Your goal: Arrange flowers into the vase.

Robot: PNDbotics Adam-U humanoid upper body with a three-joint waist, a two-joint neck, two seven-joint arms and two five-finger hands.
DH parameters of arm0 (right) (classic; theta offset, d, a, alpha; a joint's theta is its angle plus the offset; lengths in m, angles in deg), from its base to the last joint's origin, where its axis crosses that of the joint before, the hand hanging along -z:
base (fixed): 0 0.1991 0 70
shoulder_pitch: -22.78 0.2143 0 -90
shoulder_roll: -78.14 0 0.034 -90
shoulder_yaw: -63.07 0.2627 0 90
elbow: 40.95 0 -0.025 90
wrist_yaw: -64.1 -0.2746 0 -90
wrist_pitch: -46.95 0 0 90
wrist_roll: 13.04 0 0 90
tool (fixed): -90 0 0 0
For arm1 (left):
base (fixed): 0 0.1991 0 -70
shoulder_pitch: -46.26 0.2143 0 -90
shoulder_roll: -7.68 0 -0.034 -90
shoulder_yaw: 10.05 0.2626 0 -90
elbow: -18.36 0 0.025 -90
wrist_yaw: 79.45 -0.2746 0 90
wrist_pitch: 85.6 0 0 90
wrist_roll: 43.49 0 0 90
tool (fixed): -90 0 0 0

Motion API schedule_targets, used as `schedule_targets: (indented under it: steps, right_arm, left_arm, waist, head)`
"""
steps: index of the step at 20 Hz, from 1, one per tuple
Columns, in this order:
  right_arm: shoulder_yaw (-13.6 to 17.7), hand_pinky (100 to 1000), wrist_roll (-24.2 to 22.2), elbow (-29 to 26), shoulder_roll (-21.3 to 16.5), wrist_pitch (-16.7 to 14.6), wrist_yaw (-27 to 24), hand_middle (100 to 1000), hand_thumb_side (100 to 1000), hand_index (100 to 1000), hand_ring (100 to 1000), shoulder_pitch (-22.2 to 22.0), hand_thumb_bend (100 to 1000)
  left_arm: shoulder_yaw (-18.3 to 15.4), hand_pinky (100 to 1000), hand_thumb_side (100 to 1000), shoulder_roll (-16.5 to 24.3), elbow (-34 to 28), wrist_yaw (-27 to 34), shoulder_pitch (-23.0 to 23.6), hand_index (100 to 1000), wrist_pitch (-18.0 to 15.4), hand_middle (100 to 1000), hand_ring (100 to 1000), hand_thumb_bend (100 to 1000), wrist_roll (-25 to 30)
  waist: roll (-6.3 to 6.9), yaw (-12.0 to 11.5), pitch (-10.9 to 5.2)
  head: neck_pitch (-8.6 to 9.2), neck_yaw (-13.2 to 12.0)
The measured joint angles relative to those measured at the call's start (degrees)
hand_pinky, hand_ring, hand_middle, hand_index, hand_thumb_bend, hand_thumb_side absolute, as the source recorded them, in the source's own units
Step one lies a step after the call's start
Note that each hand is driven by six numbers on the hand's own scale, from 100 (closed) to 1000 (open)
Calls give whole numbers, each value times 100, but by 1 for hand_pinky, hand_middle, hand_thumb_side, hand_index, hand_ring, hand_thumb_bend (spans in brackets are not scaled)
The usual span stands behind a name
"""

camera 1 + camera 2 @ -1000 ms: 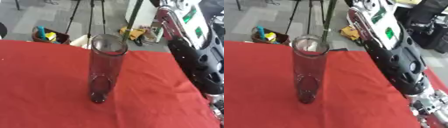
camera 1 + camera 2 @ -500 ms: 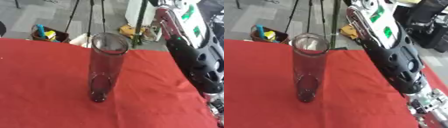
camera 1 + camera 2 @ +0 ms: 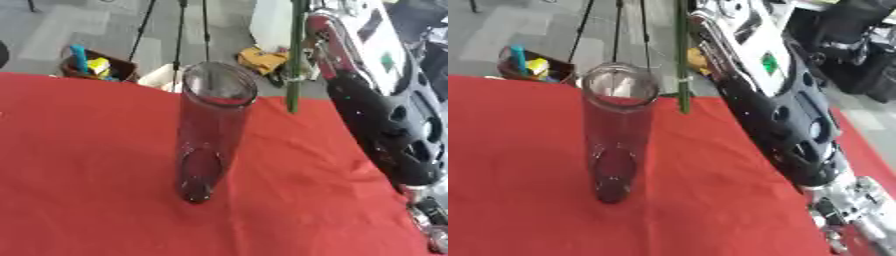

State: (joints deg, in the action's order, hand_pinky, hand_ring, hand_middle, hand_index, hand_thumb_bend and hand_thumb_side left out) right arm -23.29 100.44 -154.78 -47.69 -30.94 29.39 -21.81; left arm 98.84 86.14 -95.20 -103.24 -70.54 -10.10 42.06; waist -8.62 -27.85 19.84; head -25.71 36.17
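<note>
Setting: red cloth (image 3: 96, 165) covers the table; grey floor lies beyond the vase, with tripod legs (image 3: 179, 35) and a small box of bright bits (image 3: 87, 65) behind the vase to its left

Left eye view, vase: clear glass vase (image 3: 210, 130), tall and narrow, stands upright on the cloth; its mouth is open and nothing is in it

Left eye view, stem: green flower stem (image 3: 296, 60) hangs nearly upright just right of the vase mouth and a little beyond it; its cut end points down, apart from the rim, not yet inside

Left eye view, arm: right arm (image 3: 376, 125), black with silver joints, runs down the side right of the vase

Right eye view, stem: same stem shows just right of the rim; its top leaves the picture, so no bloom is visible

Right eye view, arm: right arm fills the space right of the vase; silver parts (image 3: 855, 210) show near the lower corner, too unclear to name

Hands: only the right hand is visible; what holds the stem above the frame I cannot tell

Handling, judged: vase looks fragile, top-heavy and easy to tip, so the stem end should enter the mouth without knocking the rim; stem looks light, fairly stiff, best held high on its length

Progress, judged: early; first stem is not yet in the vase
</note>
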Motion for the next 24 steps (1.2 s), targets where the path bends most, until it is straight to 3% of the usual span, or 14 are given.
schedule_targets:
  steps: [4,11,24]
  right_arm:
    - [50,100,244,0,-1,-262,-230,100,781,100,100,-4,100]
    - [128,100,637,0,-48,-1146,-632,100,774,100,100,-2,100]
    - [202,100,784,-1,-137,-1354,-932,100,773,100,100,-7,100]
  left_arm:
    - [0,549,710,0,0,0,2,759,5,702,696,100,5]
    - [0,549,706,0,0,3,10,759,10,702,694,100,12]
    - [0,549,704,0,0,58,22,759,-1,703,694,100,44]
  waist:
    - [1,27,0]
    - [21,46,-26]
    - [45,98,-110]
  head:
    - [-2,17]
    - [-44,67]
    - [-46,75]
